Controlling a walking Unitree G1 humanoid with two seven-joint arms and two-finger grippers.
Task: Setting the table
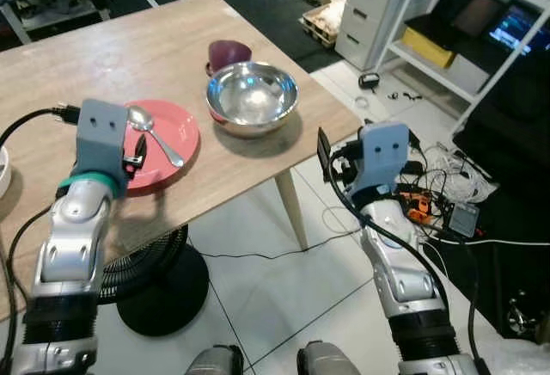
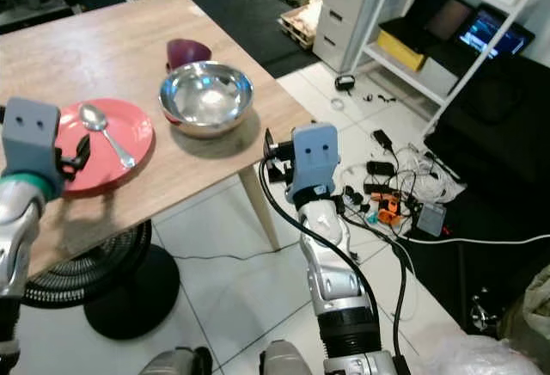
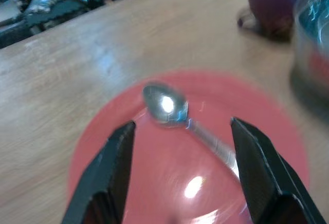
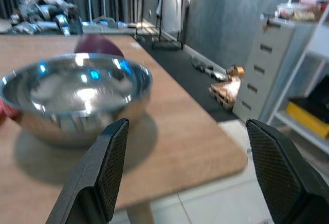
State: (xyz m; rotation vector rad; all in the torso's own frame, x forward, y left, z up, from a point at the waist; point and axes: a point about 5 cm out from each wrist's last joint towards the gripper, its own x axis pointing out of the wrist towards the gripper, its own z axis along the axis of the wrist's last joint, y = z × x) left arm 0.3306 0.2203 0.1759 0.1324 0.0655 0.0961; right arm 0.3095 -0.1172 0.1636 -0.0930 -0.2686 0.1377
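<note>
The shiny metal spoon (image 3: 185,123) lies loose on the round pink plate (image 1: 176,164) near the edge of the pale wooden surface (image 1: 129,57), so a careless descent could skid it off or tip the plate over the rim. The left gripper (image 3: 182,178) hovers just above that plate, fingers spread wide either side of the spoon, holding nothing. The right gripper (image 4: 187,170), off the corner, gapes empty toward the polished steel bowl (image 4: 77,98).
</note>
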